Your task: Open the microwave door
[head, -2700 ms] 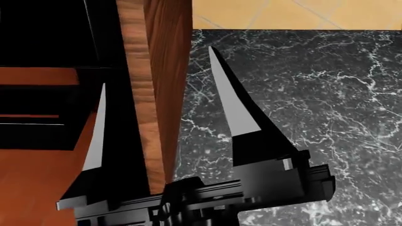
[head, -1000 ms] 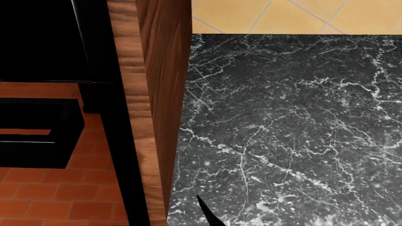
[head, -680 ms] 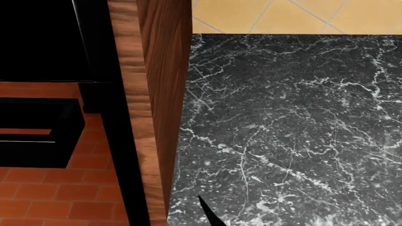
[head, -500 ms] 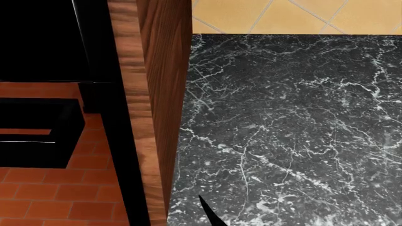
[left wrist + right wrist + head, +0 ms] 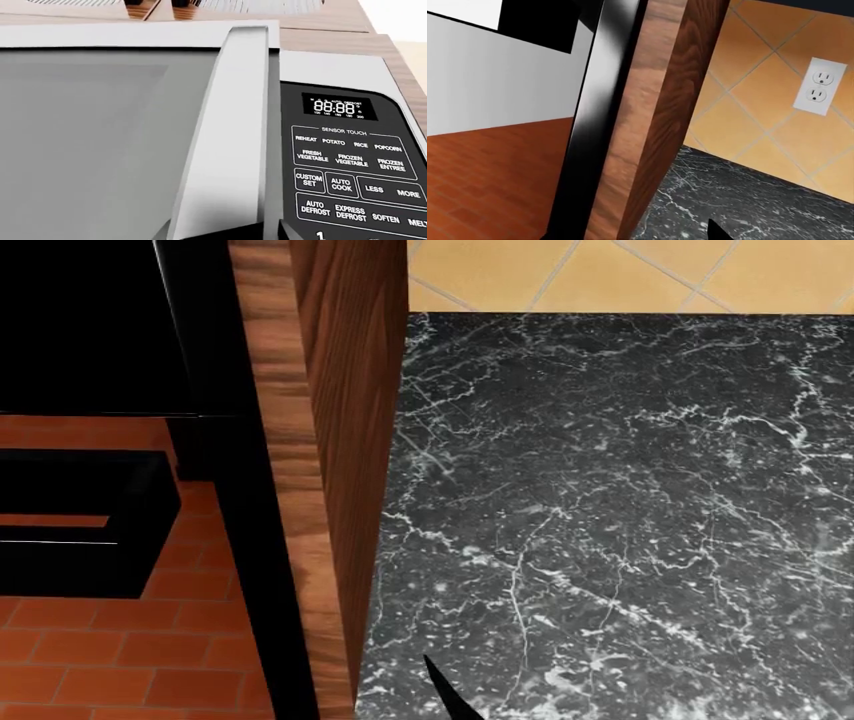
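Microwave door [image 5: 100, 145] fills the left wrist view, slightly open, its upright silver handle [image 5: 230, 135] at centre, the control panel [image 5: 350, 165] at right; the step looks like the opening, and next the left hand must pull the door wider; whether either arm's fingers are apart cannot be told; buttons read "SENSOR TOUCH", "POPCORN", "AUTO DEFROST".

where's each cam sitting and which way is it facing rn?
Left wrist: by the left hand, facing the microwave door, handle and keypad; dark hand parts at the frame edge.
Head: looks down on the marble counter and wood panel; one dark fingertip.
Right wrist: looks along the same panel and counter toward a wall outlet.
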Motion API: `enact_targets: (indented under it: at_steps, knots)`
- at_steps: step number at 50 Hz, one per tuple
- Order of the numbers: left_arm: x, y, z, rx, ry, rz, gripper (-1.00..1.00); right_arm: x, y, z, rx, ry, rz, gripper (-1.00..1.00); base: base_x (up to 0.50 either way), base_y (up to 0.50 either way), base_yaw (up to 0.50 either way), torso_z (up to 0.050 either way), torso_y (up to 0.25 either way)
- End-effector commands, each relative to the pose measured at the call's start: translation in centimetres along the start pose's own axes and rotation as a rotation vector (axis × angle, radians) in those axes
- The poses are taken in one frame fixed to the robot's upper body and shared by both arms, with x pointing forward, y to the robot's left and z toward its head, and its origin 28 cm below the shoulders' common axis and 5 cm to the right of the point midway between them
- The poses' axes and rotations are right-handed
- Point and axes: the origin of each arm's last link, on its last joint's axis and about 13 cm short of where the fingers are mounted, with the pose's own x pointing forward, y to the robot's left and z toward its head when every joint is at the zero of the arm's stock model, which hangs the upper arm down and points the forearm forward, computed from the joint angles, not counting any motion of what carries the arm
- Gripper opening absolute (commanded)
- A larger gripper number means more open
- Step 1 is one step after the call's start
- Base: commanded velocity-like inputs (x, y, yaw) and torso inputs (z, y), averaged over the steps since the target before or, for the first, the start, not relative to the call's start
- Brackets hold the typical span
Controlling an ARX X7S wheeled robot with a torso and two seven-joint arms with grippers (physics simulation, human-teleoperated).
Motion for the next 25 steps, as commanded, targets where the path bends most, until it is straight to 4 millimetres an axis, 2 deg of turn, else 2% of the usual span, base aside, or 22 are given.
enact_targets:
  at_steps: [1, 17, 25]
  knots:
    - [-1.9, -0.1, -0.3, -0.069, 0.114, -0.019, -1.0, 0.0, 0.0, 0.0, 0.0, 0.0, 0.0, 1.0, 0.0, 0.0, 0.0, 0.0, 0.0]
    - [-3.6, -0.5, 2.8, -0.135, 0.062, -0.073, -1.0, 0.0, 0.0, 0.0, -0.001, 0.002, -0.001, 1.0, 0.0, 0.0, 0.0, 0.0, 0.0]
    - [-5.2, -0.6, 5.6, -0.201, 0.014, -0.113, -1.0, 0.1, 0.0, -0.1, -0.001, 0.006, 0.002, 1.0, 0.0, 0.0, -0.01, 0.0, 0.0]
